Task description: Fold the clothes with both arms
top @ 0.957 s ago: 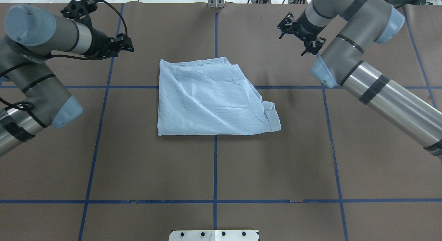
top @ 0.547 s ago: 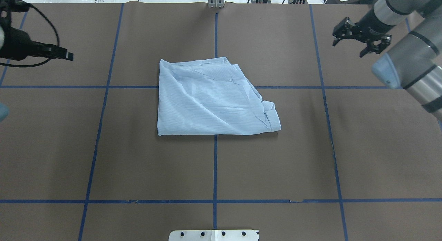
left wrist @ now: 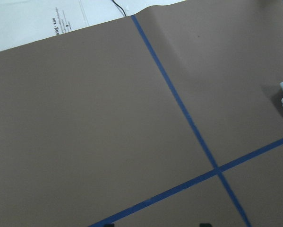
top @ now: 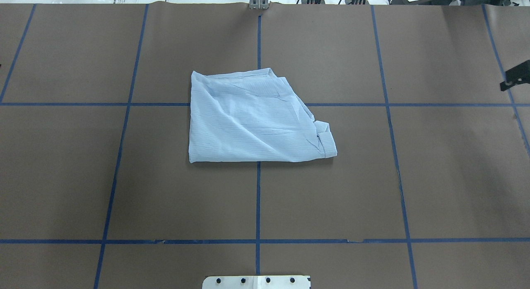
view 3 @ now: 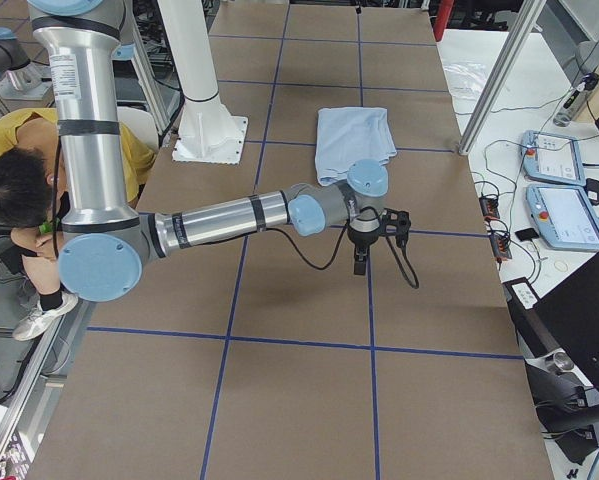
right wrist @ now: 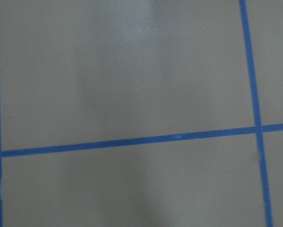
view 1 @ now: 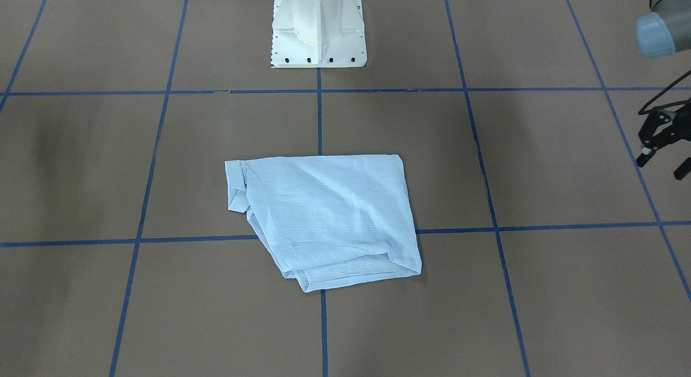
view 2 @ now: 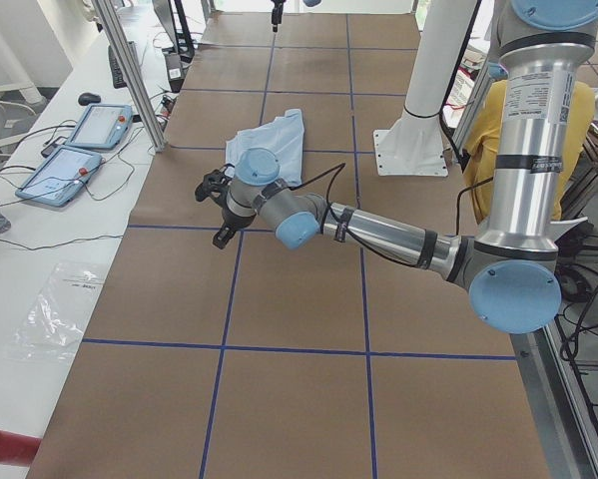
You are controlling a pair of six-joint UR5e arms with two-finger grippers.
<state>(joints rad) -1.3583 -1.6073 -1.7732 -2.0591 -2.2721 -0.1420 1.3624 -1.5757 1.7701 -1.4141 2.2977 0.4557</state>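
Shirt point(top: 252, 119) folded to a rough rectangle, flat on the table point(top: 455, 177), centre of the overhead frame. It sits across the crossing of the blue tape lines point(top: 257, 198). Left and bottom edges are fairly straight; the right side runs diagonal with loose layers. A small turned-back flap point(top: 325, 140) shows at the lower-right corner; cuff or collar, can't tell. Nothing is touching the shirt.

Left gripper point(view 1: 661, 165) is at the right edge of the front-facing frame, well apart from the shirt. Fingers point(view 1: 641, 159) are spread with nothing between them. Its wrist cam shows brown table, a tape crossing and a sliver of shirt at the right edge. Left arm point(view 2: 378, 230) reaches well above the table in the left side view.

Right gripper point(top: 514, 78): only a black fragment at the right edge of the overhead frame, but its fingers are apart. Right arm point(view 3: 229, 220) reaches out well above the table in the right side view. Its wrist cam shows only table and tape.

White pedestal point(view 1: 318, 28) stands top centre in the front-facing frame. A person point(view 3: 24, 200) in a yellow top crouches at the left edge of the right side view.
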